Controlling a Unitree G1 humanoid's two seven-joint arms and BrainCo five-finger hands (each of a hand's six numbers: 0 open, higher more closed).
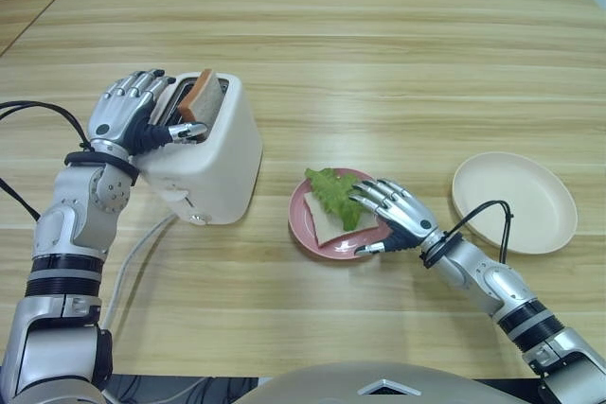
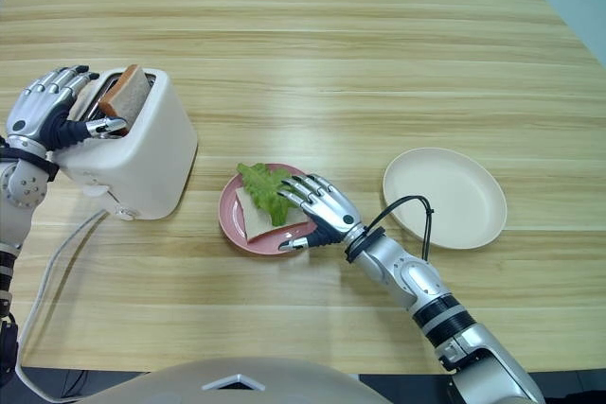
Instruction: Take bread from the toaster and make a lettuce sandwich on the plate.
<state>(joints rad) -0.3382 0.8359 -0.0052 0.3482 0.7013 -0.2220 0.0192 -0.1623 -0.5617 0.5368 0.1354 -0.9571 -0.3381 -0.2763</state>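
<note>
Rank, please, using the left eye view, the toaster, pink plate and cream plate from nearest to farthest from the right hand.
1. Pink plate, beneath the right hand.
2. Cream plate, just to its right.
3. Toaster, far to its left.

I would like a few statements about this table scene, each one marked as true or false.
1. The lettuce lies on a bread slice on the pink plate. True.
2. The toaster is empty. False: a toasted slice stands in its slot.
3. The right hand is over the pink plate. True.
4. The left hand holds the cream plate. False: it is at the toaster's top; the cream plate lies apart, right of the pink plate.
</note>
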